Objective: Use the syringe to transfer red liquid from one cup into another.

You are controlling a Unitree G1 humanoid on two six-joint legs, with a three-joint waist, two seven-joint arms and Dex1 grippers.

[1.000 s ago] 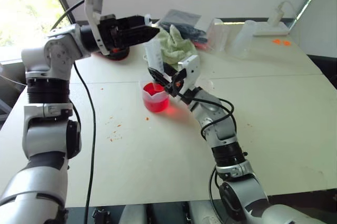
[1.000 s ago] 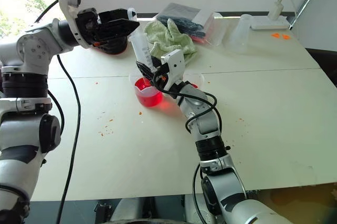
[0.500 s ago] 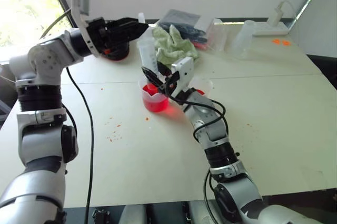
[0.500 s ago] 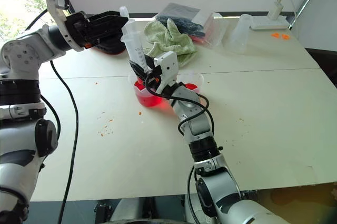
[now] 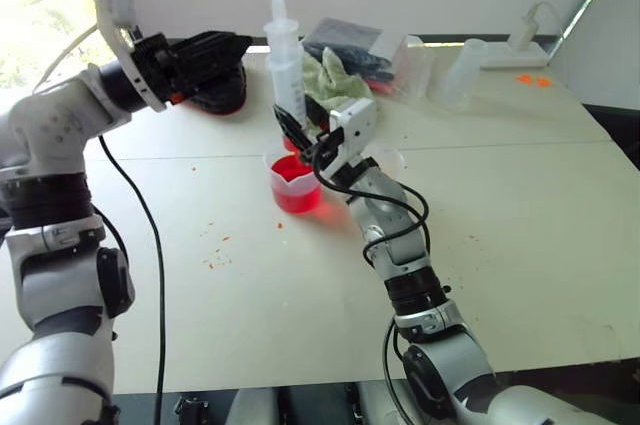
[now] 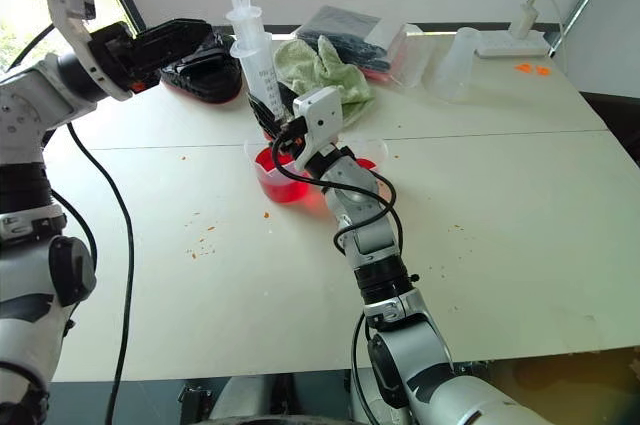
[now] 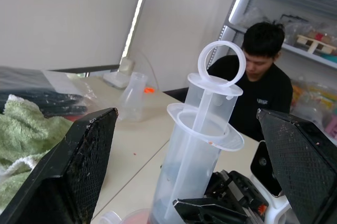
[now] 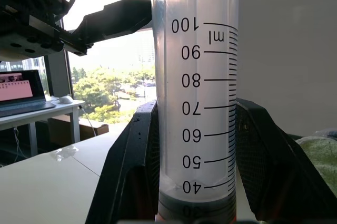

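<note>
Left eye view: the white table (image 5: 520,235) carries everything, and the two arms meet over its middle. The right gripper (image 5: 296,131) is clamped on the lower barrel of the syringe (image 5: 283,63) and holds it nearly upright, with the plunger ring at the top – I think this is so that the other hand can reach the plunger from above or from the side. The left gripper (image 5: 222,45) has its fingers wide apart and hangs to the left of the syringe, near the plunger but not touching it; in the left wrist view the plunger ring stands between the two black fingers (image 7: 79,166), so the hand is lined up to take it.

Just below the syringe stands the spouted beaker (image 5: 293,183), about half full of red liquid (image 5: 296,193). The syringe's tip is hidden behind the right gripper, so I cannot tell whether it reaches into the liquid. In the right wrist view the dark plunger seal (image 8: 196,202) sits low in the barrel, and the barrel above it looks empty.

The smaller cup (image 5: 384,160) is partly hidden just behind the right wrist, beside the beaker – a short way to carry the liquid. Judging from this, drawing up has already begun.
</note>
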